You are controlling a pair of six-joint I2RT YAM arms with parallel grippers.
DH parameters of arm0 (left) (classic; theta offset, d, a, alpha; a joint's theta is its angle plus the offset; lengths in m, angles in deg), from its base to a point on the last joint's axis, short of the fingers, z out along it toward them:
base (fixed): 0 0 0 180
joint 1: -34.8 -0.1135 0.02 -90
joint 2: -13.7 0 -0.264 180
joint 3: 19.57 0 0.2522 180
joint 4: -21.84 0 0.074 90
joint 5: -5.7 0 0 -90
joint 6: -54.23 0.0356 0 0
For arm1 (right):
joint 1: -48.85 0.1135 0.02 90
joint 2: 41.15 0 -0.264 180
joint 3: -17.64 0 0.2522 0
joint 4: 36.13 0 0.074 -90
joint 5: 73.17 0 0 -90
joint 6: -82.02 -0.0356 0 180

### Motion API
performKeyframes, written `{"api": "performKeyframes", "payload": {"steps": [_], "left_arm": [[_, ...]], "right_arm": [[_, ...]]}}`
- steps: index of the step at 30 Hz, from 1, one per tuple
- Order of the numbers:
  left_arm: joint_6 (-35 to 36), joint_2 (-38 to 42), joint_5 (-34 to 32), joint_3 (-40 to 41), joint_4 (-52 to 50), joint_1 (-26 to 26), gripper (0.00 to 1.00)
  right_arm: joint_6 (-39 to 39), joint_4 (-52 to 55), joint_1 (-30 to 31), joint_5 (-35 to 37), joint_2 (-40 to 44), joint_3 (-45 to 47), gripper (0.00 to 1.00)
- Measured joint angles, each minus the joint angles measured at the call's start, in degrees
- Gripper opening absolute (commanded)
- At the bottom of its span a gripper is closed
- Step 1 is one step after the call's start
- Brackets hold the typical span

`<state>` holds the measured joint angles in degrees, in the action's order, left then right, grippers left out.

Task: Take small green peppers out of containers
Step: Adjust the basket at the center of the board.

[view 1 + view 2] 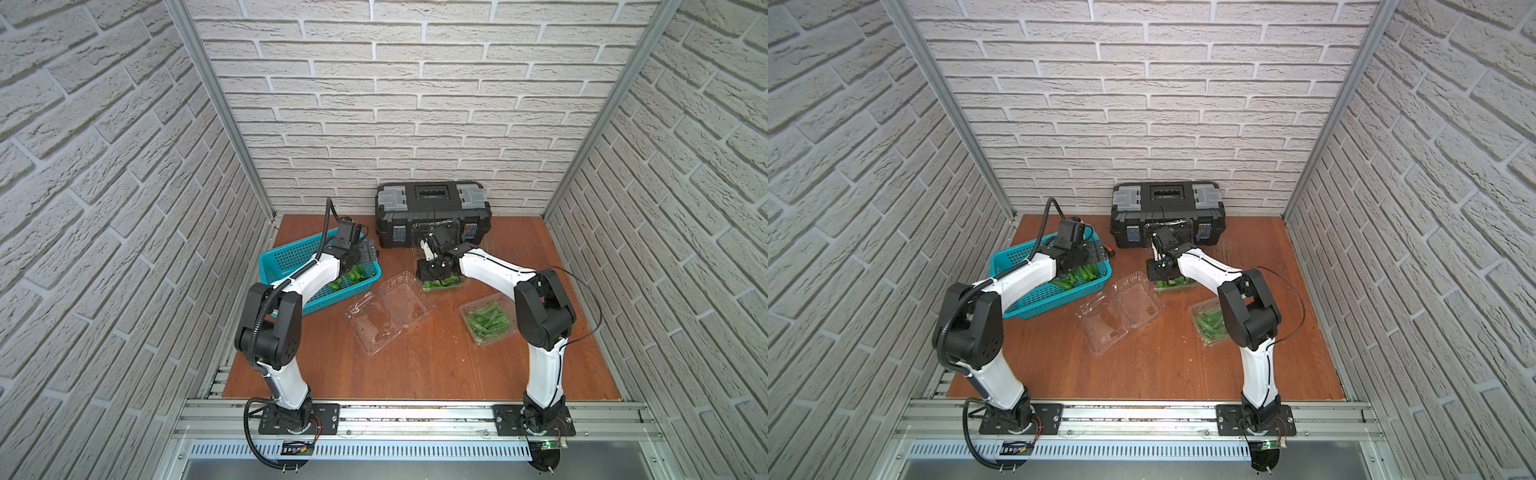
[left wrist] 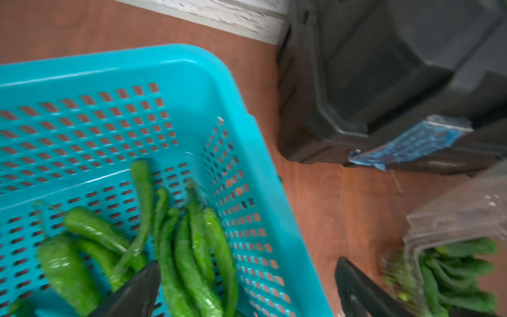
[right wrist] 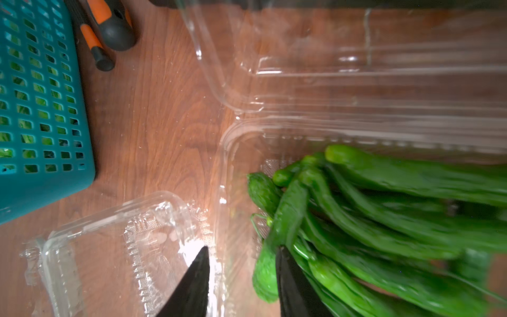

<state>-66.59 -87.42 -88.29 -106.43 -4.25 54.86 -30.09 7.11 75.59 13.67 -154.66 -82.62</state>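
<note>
Over the teal basket [image 2: 192,63], the left claw [image 2: 247,291] gapes wide, empty; the right claw [image 3: 241,249], half-open, straddles a container [image 3: 227,142] wall beside peppers [image 3: 384,227].

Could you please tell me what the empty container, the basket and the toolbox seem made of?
Container: thin clear plastic, glossy; the table shows through. Basket: teal moulded plastic, smooth, perforated walls. Toolbox: probably hard black plastic, matte, grey latches.

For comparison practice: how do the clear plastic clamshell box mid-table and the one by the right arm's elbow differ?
The mid-table clear clamshell box is empty; the elbow-side clear box holds slim green peppers. The mid-table box lies spread open; the elbow-side box shows no spread lid. Both are transparent plastic.
</note>
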Motion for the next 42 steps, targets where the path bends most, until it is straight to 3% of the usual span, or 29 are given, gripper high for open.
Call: {"api": "performKeyframes", "payload": {"steps": [20, 26, 32, 38, 42], "left_arm": [[4.42, -5.38, 12.02, -5.35, -1.09, 4.5, 0.98], [5.53, -5.6, 14.88, -5.64, -1.14, 4.9, 0.98], [5.73, -5.99, 18.47, -6.47, -0.11, 5.7, 0.98], [5.14, -5.01, 17.84, -5.79, 2.8, 5.62, 0.98], [3.26, -0.96, 13.9, -2.8, 5.84, 5.07, 0.98]], "right_arm": [[-0.17, 0.72, 0.0, 1.77, -3.32, 2.1, 0.3], [-0.5, 0.33, 0.0, 1.62, -4.04, 2.1, 0.16], [-0.42, 0.26, 0.0, 2.51, -2.99, 2.86, 0.13], [0.31, 1.25, 0.0, 3.37, 2.84, 3.21, 0.11], [0.76, 1.6, 0.02, 2.51, 6.6, 2.12, 0.11]]}}
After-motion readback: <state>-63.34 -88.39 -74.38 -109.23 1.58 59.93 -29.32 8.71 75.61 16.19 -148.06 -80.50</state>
